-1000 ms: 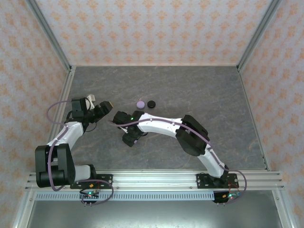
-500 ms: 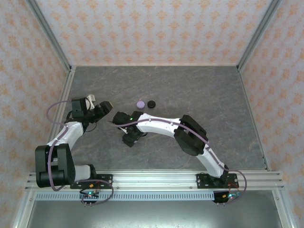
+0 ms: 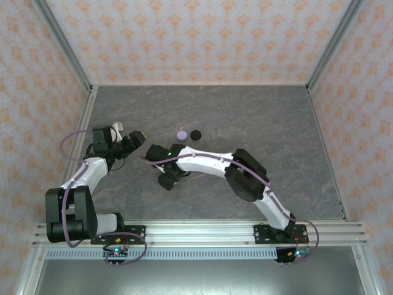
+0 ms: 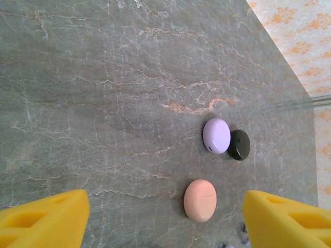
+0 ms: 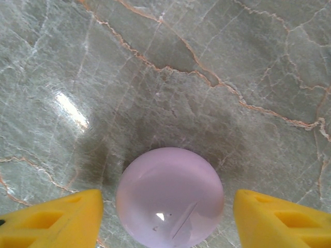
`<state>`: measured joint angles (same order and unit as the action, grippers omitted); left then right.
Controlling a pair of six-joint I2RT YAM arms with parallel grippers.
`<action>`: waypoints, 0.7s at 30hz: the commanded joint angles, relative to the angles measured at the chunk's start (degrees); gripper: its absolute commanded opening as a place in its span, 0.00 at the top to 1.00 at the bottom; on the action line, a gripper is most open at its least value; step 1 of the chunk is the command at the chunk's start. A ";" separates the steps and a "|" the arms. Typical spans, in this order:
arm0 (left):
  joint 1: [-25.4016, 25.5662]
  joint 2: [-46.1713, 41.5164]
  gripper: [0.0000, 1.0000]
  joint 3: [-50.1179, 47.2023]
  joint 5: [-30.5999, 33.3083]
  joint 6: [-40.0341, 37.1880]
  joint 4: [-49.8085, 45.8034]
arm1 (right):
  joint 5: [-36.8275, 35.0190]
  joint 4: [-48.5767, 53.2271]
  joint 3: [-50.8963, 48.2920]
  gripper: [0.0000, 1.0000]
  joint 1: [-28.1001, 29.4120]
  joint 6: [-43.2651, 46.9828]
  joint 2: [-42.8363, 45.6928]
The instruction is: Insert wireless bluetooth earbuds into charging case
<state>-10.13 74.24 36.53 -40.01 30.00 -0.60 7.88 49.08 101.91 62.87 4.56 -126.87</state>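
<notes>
Several glossy rounded cases (image 4: 216,135), veined tabletop (image 4: 103,93)

We see a tabletop (image 5: 207,46) with a grey stone look, veined in orange, smooth, with a soft sheen that catches the light. The lavender disc (image 5: 169,199) is smooth, glossy plastic with a bright glint. The fingers (image 5: 51,222) of the right pincer (image 5: 168,209) are matt yellow plastic. The black disc (image 4: 239,144) shines; the peach disc (image 4: 200,200) looks matt. The frame rails (image 3: 184,230) are pale metal.
</notes>
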 commanded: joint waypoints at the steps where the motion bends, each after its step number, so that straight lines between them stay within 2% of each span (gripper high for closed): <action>1: -0.28 -0.45 0.23 -0.10 -0.46 0.07 1.34 | -0.72 1.87 1.80 0.33 0.28 -0.81 -1.29; 6: -0.30 -0.30 0.23 0.00 -0.51 0.16 1.56 | 2.22 0.52 1.45 0.33 0.26 -0.99 -1.52; 21: -0.33 -0.41 0.22 -0.02 -0.25 0.11 1.36 | 4.25 -1.73 3.81 0.33 0.31 0.87 -2.90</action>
<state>-10.13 74.24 36.53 -40.03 30.00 -0.62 11.68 47.99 103.42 62.87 4.62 -128.88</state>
